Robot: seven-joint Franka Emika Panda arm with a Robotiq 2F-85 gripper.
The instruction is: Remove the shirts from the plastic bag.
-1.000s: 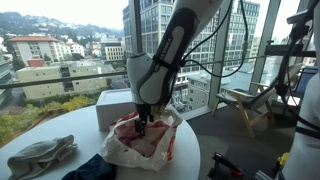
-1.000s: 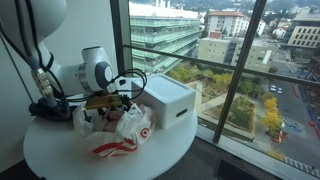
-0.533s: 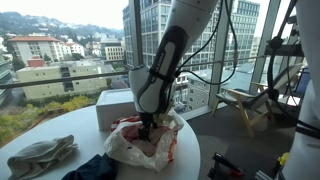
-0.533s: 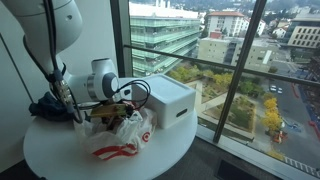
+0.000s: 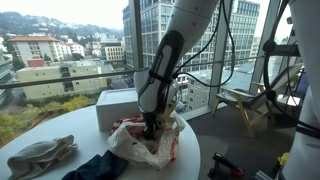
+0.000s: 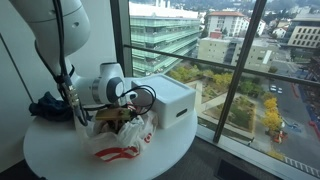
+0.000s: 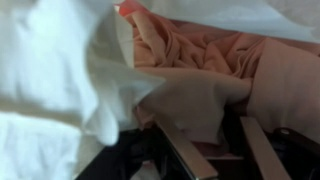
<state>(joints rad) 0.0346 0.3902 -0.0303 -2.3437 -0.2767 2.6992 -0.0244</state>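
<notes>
A white plastic bag with red print lies on the round white table in both exterior views (image 5: 133, 147) (image 6: 122, 140). My gripper (image 5: 150, 128) reaches down into its open mouth; it also shows in an exterior view (image 6: 117, 118). In the wrist view the two fingers (image 7: 222, 145) stand apart inside the bag, with a pink shirt (image 7: 200, 50) just ahead and a pale fold of fabric hanging between the fingers. White bag plastic (image 7: 50, 80) fills the left side. A grey shirt (image 5: 42, 153) and a dark blue shirt (image 5: 95, 167) lie on the table outside the bag.
A white box (image 5: 113, 104) (image 6: 170, 100) stands on the table right behind the bag. The table's edge (image 5: 192, 160) is close to the bag. Large windows surround the table. The dark blue shirt also shows in an exterior view (image 6: 48, 106).
The arm has leaned over and lowered, pushing the gripper deeper into the bag's mouth. The bag has shifted slightly. The shirts on the table have not moved.
</notes>
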